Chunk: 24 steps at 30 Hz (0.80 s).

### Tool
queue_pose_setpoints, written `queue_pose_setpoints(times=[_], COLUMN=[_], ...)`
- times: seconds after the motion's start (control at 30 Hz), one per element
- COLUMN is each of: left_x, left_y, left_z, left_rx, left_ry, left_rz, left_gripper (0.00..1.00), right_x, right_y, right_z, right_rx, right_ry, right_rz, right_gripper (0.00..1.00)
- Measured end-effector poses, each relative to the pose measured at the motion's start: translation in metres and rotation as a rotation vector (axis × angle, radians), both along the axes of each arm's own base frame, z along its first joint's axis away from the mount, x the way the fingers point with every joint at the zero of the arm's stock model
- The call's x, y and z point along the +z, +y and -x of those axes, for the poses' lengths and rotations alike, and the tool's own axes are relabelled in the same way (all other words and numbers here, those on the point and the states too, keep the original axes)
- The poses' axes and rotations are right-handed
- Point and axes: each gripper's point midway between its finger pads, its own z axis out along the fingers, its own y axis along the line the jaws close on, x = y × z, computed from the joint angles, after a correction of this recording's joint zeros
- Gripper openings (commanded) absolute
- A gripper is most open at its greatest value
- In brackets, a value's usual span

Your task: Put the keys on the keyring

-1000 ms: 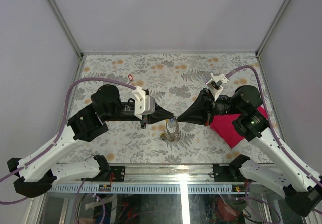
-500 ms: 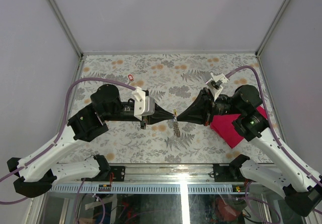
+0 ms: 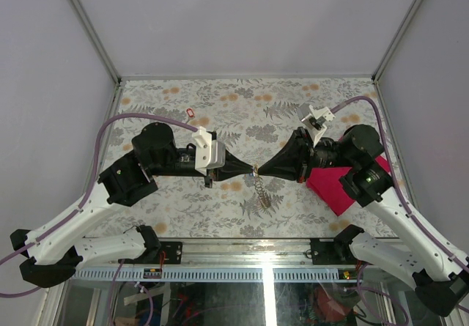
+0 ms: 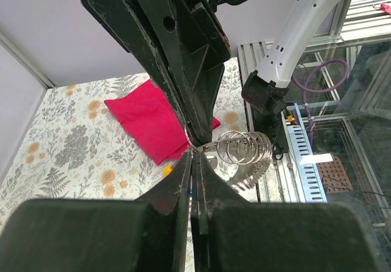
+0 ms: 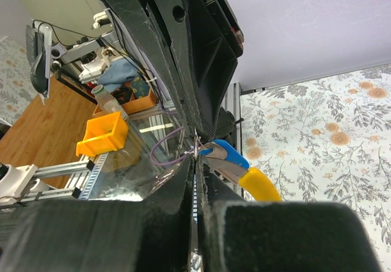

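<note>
My left gripper [image 3: 252, 169] and right gripper [image 3: 258, 170] meet tip to tip above the middle of the table, both shut. The thin silvery keyring [image 5: 197, 142] is pinched between them, and its chain [image 3: 262, 193] hangs down below the tips. In the left wrist view the chain's coils [image 4: 244, 147] stick out right of my shut fingertips [image 4: 194, 154]. In the right wrist view a key with a yellow head [image 5: 259, 184] and a blue part [image 5: 229, 152] hangs by the tips [image 5: 195, 157]. A red key [image 3: 190, 112] lies at the far left of the table. The black key is out of view.
A magenta cloth [image 3: 333, 187] lies on the floral table under the right arm; it also shows in the left wrist view [image 4: 153, 119]. The metal rail [image 3: 220, 273] runs along the near edge. Grey walls enclose the other three sides.
The grippers' tips have stayed shut. The ring that hung as a loop below them is still pinched at the tips, and the chain has swung down and to the right.
</note>
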Motion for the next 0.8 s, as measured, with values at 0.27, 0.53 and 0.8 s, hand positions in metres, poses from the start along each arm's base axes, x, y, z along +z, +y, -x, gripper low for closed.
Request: queue_pose_setpoints(times=[0.27, 0.53, 0.8], left_x=[-0.0002, 0.0001, 0.0017], left_y=[0.0001, -0.0001, -0.0005], left_z=[0.0001, 0.0, -0.0004], left_rx=[-0.001, -0.001, 0.0], left_ry=[0.001, 0.0, -0.004], left_rz=[-0.001, 0.001, 0.007], left_gripper=[0.0, 0.0, 0.0], right_x=[0.0033, 0.0073, 0.0104], right_y=[-0.0009, -0.0022, -0.0028], right_z=[-0.0021, -0.0045, -0.0056], right_rx=[-0.025, -0.055, -0.07], right_ry=[-0.005, -0.001, 0.014], right_rz=[-0.011, -0.024, -0.044], right_gripper=[0.0, 0.0, 0.0])
